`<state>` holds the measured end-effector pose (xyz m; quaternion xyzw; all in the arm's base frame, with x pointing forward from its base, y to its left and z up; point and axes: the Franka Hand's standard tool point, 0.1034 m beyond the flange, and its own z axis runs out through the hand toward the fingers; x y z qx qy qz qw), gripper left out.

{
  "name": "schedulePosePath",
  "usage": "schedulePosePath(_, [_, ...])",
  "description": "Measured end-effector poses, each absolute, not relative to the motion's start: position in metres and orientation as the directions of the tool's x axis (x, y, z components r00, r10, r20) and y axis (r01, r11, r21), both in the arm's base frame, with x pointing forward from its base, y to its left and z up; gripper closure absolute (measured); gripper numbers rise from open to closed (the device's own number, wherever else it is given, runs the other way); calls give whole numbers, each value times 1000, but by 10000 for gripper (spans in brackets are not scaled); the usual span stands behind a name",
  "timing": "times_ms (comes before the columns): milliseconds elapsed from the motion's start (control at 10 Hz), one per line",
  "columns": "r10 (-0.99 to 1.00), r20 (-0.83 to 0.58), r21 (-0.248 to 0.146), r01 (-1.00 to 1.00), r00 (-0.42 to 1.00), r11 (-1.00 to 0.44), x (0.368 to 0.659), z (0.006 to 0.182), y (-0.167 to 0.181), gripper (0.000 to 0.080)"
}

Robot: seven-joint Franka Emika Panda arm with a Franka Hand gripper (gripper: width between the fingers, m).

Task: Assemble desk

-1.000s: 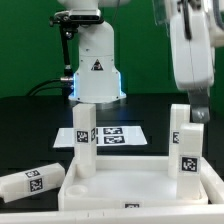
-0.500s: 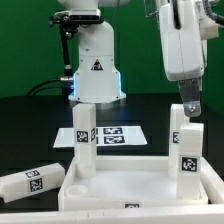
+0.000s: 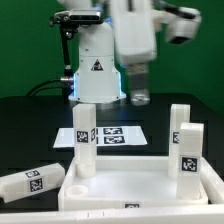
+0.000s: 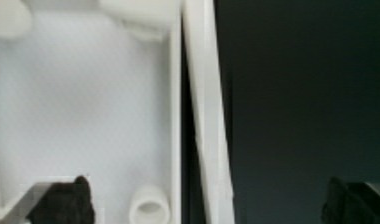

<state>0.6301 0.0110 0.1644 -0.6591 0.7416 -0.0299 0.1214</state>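
Note:
The white desk top [image 3: 135, 190] lies at the front, sockets up. Three tagged legs stand in its corners: one at the exterior view's left [image 3: 85, 140], two at its right, rear [image 3: 178, 122] and front [image 3: 188, 152]. A fourth leg [image 3: 30, 182] lies loose on the table at the left. My gripper [image 3: 140, 97] hangs open and empty above the middle, over the top's front rim and clear of all legs. In the wrist view the gripper [image 4: 208, 200] has its dark fingertips [image 4: 62, 200] wide apart over the top's rim [image 4: 201, 100], with a socket hole [image 4: 148, 207] below.
The marker board [image 3: 112, 135] lies on the black table behind the desk top. The robot's white base [image 3: 97, 70] stands at the back. A dark table surface [image 4: 293, 100] runs beside the top's rim.
My gripper has moved from above the front right leg toward the exterior view's left, and now hangs over the middle. The legs and top have not moved.

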Motion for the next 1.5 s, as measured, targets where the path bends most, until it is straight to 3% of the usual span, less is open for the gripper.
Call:
schedulePosePath(300, [-992,-100,-233,-971,78,-53,631,165,18,150])
schedulePosePath(500, [-960,-35,-261,-930,276,-258,628,154,-11,150])
schedulePosePath(900, [-817,74,-215,-790,573,-574,620,130,-96,150])
schedulePosePath(1000, [-792,84,-205,-767,605,-608,620,129,-99,150])
schedulePosePath(1100, [-746,100,-198,-721,659,-664,620,129,-97,150])
schedulePosePath(1300, [-763,82,-201,-739,641,-643,620,132,-91,150])
schedulePosePath(1400, [-763,15,-217,-742,646,-634,618,155,-62,150])
schedulePosePath(1500, [-757,-16,-244,-737,653,-630,605,163,-64,150])
